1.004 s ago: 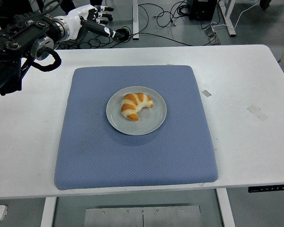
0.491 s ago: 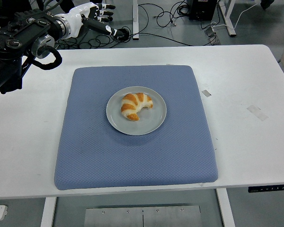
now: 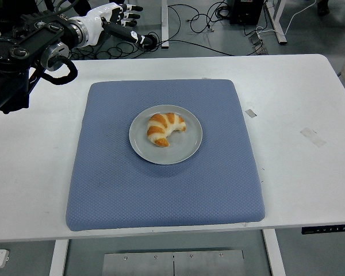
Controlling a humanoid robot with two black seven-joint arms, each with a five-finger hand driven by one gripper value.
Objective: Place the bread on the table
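**Bread on its plate, left hand raised past the far-left corner**

The bread point(image 3: 165, 127), a croissant-shaped roll with golden-brown and pale bands, lies on a round grey plate point(image 3: 187, 149). It sits a little toward the plate's 10 o'clock side, its curved back toward 12 o'clock and its two tips pointing toward 3 and 6 o'clock. The plate rests near the middle of a square blue mat point(image 3: 161, 195), slightly toward 12 o'clock of the mat's centre. The mat covers part of the white tabletop point(image 3: 299, 172), leaving bare strips at 3 and 9 o'clock.

The left hand point(image 3: 116, 19), white with dark fingers, is at 10 o'clock of the plate, well apart from it, above the floor beyond the tabletop's far edge. Its fingers are spread and extended toward 3 o'clock and hold nothing. The black left arm point(image 3: 23, 52) enters from the picture's left edge over the tabletop's far-left corner.

Two small pieces of tape lie on the bare tabletop at 3 o'clock of the mat: one piece of tape point(image 3: 250, 113) just beside the mat's edge, another strip of tape point(image 3: 313, 137) farther out. Black cables point(image 3: 201, 23) trail over the floor beyond the tabletop at 12 o'clock.
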